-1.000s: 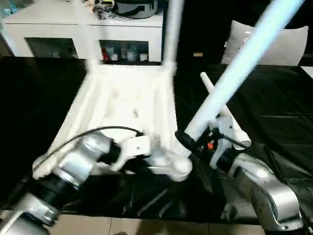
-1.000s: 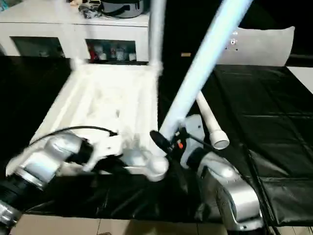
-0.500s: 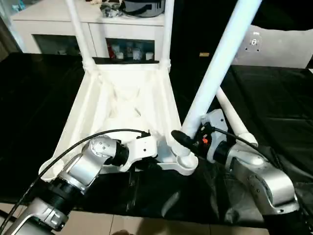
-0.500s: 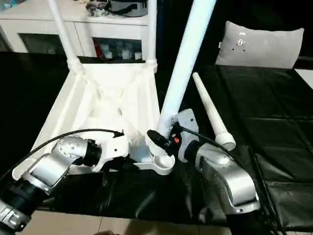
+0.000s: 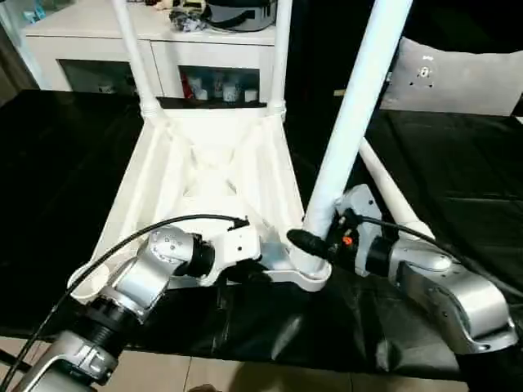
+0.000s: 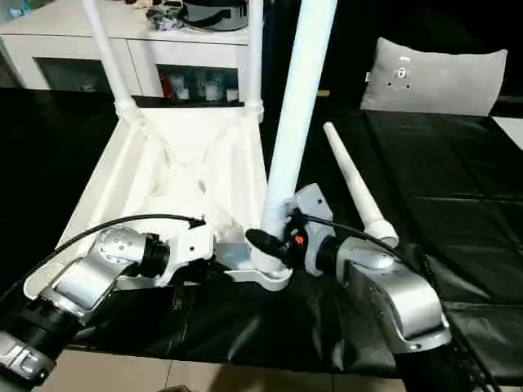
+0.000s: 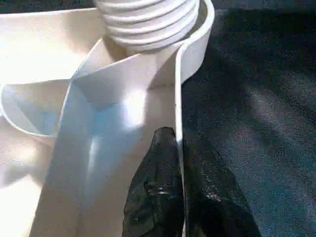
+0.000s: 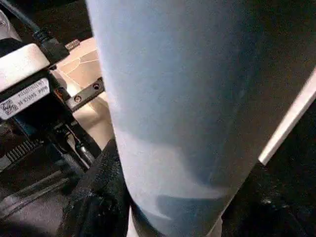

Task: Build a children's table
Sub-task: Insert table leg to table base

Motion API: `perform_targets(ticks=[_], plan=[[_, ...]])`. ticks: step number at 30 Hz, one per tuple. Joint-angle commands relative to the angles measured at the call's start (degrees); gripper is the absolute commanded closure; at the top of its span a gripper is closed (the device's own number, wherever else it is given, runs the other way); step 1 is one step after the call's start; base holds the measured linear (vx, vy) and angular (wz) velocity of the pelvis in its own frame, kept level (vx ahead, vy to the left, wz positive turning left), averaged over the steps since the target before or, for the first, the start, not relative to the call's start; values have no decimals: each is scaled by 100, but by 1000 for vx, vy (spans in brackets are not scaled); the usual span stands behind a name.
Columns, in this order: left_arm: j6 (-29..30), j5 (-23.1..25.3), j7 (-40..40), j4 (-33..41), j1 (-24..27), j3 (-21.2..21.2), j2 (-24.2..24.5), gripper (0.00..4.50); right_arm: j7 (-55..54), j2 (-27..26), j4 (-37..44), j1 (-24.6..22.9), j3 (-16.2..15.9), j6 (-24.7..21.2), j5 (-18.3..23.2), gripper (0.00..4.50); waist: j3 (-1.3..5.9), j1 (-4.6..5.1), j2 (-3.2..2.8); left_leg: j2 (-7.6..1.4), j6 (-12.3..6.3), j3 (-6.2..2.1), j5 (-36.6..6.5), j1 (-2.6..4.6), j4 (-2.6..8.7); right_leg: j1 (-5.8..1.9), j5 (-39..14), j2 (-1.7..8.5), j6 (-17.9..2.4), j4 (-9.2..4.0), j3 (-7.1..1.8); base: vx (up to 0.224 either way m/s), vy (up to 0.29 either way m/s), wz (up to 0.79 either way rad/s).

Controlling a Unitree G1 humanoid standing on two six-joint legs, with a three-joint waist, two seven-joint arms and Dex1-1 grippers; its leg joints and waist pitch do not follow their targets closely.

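The white table top lies upside down on the black sheet, with two legs standing in its far corner sockets. My right gripper is shut on a third leg, which stands almost upright with its threaded end in the near right socket. My left gripper is shut on the top's near rim, one black finger on each side of the thin wall, just beside that socket. A fourth leg lies loose on the sheet to the right.
A white cabinet with glass doors stands behind the table top. A grey-white pillow lies at the back right. The black sheet ends at the front edge, with floor below.
The held leg has swung from a strong lean to the right to nearly upright over the near right socket. The head camera shifted too. My left gripper stays on the rim.
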State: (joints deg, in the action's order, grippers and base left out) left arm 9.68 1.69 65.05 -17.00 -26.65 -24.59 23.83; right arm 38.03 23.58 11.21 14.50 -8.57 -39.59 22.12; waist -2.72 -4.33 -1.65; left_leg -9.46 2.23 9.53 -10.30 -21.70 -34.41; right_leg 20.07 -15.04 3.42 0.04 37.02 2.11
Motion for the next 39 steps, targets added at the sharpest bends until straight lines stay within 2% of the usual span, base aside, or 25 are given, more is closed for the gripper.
perform_targets(ticks=[1,4,7,9,10,15,20,23,24,26,27,28,30,32,33,35,36,39], plan=[[-109,-327,-130,-114,-33,346,-76,450,76,89,-50,-95,-98,-153,-39,260,259,-9,101,-363,33,-124,-1164,94,458,-90,-1111,529,-1050,-577,-290,0,0,0],[-106,-307,-41,-200,-87,335,-21,450,118,165,-81,-126,-166,-183,-84,260,250,-8,128,-364,26,-118,-1171,94,462,-85,-1209,533,-1011,-591,-298,0,0,0],[-143,-259,11,-318,-162,347,18,450,115,194,-119,-109,-171,-189,-93,260,237,-8,135,-358,58,-116,-1283,114,473,-68,-1541,540,-950,-626,-305,0,0,0],[-163,-262,34,-366,-200,361,32,450,145,197,-142,-89,-158,-209,-68,260,235,-4,127,-361,73,-123,-1275,98,482,-70,-1655,542,-910,-634,-299,0,0,0],[-170,-265,43,-394,-222,368,39,450,159,208,-156,-79,-168,-202,-77,260,239,-12,121,-374,82,-122,-1289,121,479,-49,-1619,539,-918,-630,-308,0,0,0],[-202,-316,138,-453,-289,383,46,450,181,194,-302,-42,-172,-123,-120,260,244,-15,112,-373,70,-113,-1249,117,485,-51,-1357,528,-994,-612,-303,0,0,0],[-258,-395,385,-421,-318,333,68,450,199,-43,-741,-13,-85,109,-49,260,235,11,113,-371,101,-119,-1394,111,493,-46,-1560,548,-1027,-630,-304,0,0,0],[-236,-360,441,-446,-354,295,82,450,169,-219,-1032,-50,48,177,53,260,231,39,89,-374,118,-130,-1478,111,505,-41,-1617,554,-1073,-634,-300,0,0,0],[-205,-371,438,-455,-371,309,71,450,183,-247,-1079,-85,88,174,96,260,230,48,103,-380,114,-128,-1445,110,514,-50,-1502,539,-1082,-628,-302,0,0,0],[-135,-403,425,-479,-409,347,48,450,165,-324,-1184,-192,236,204,200,260,230,50,91,-379,106,-119,-1459,117,512,-40,-1480,540,-1094,-632,-304,0,0,0],[-121,-412,402,-525,-440,387,28,450,149,-452,-1304,-336,460,300,349,260,234,46,104,-377,96,-118,-1450,110,509,-49,-1482,553,-1095,-638,-307,0,0,0],[-121,-414,400,-530,-443,391,25,450,143,-468,-1318,-353,487,313,365,260,235,40,105,-377,77,-114,-1432,111,507,-46,-1475,557,-1104,-642,-309,0,0,0],[-118,-423,385,-560,-459,425,7,450,118,-561,-1414,-466,647,428,449,260,230,33,107,-383,69,-115,-1470,111,510,-40,-1559,565,-1101,-655,-306,0,0,0],[-117,-417,354,-614,-494,467,-14,450,125,-692,-1476,-662,816,631,551,260,214,40,74,-386,106,-126,-1612,123,521,-18,-1772,569,-1081,-674,-307,0,0,0],[-106,-433,326,-642,-511,498,-32,450,134,-747,-1443,-813,861,732,586,260,212,35,82,-387,106,-121,-1642,120,524,-18,-1837,570,-1057,-693,-311,0,0,0],[-99,-440,302,-681,-534,522,-49,450,91,-834,-1319,-1087,874,914,590,260,219,22,86,-401,113,-131,-1645,120,543,-22,-1775,562,-1035,-682,-311,0,0,0],[-99,-440,296,-695,-543,530,-55,450,94,-833,-1263,-1167,839,982,551,260,220,9,65,-404,114,-134,-1635,122,555,-20,-1716,559,-1021,-676,-309,0,0,0],[-116,-426,290,-744,-564,539,-63,450,73,-765,-1117,-1340,650,1274,265,260,213,-4,69,-395,101,-125,-1629,117,562,-24,-1701,564,-1009,-692,-313,0,0,0]])
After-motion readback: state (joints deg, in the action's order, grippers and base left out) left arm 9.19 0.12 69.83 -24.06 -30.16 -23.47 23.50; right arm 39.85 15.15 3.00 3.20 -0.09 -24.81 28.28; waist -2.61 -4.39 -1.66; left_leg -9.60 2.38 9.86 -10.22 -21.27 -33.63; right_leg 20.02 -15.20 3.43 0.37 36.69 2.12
